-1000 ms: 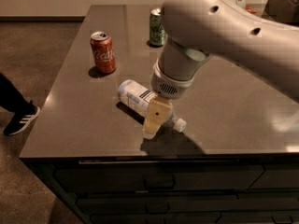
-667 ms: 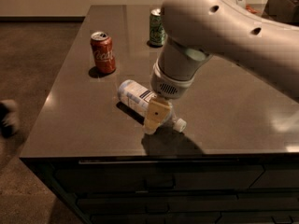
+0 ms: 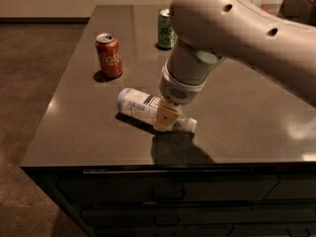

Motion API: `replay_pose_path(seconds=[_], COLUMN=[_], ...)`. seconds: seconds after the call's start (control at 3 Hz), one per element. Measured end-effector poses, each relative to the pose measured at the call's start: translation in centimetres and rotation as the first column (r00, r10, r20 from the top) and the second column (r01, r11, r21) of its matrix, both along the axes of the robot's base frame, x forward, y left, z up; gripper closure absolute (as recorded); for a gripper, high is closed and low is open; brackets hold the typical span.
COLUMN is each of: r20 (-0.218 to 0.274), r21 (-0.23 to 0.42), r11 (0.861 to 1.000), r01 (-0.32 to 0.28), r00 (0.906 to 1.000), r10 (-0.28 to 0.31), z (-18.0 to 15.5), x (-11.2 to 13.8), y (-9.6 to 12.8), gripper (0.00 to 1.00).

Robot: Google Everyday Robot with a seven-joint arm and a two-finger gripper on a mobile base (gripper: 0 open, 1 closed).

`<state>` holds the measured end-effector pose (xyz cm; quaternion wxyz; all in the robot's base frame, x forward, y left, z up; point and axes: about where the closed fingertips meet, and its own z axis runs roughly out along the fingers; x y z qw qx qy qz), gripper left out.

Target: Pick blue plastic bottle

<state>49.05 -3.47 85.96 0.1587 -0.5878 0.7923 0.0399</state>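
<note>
- While the arm [image 3: 237, 33] is stretched in from the upper right over the dark countertop [image 3: 256, 117], the gripper [image 3: 165, 118] is seen set down on the blue plastic bottle [image 3: 138, 104], forward and to the right of the red soda can [image 3: 108, 55].
- The bottle is laid flat on its side on the countertop, near the red soda can but clearly apart from it.
- Its broad base is turned toward the red soda can, and its neck is pointed away from that can, mostly to the right and slightly toward the front edge.
- A pale blue-white wrap label is shown around the body, and a dark blue patch is picked out on it.
- Clear plastic is glimpsed at the neck end, where a pale tip is seen just past the gripper.
- The bottle is judged longer than the red soda can is tall.
- The gripper is placed over the neck half, the part farther from the red soda can; contact with the bottle is seen, but whether it is closed on it cannot be told.
- A green soda can [image 3: 166, 28] is stood upright behind and to the right of the red soda can, well apart, at the arm's edge.
</note>
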Motion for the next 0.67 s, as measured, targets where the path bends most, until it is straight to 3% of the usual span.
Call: replay_pose_path(seconds=[0.33, 0.67], r20=[0.003, 0.006], r21=[-0.001, -0.001], r11=[1.0, 1.0], r01=[-0.001, -0.002], r00=[1.0, 1.0], r10=[0.001, 0.002], z=[0.13, 0.26], x=[-0.07, -0.14], y=[0.03, 0.06], gripper=[0.88, 1.0])
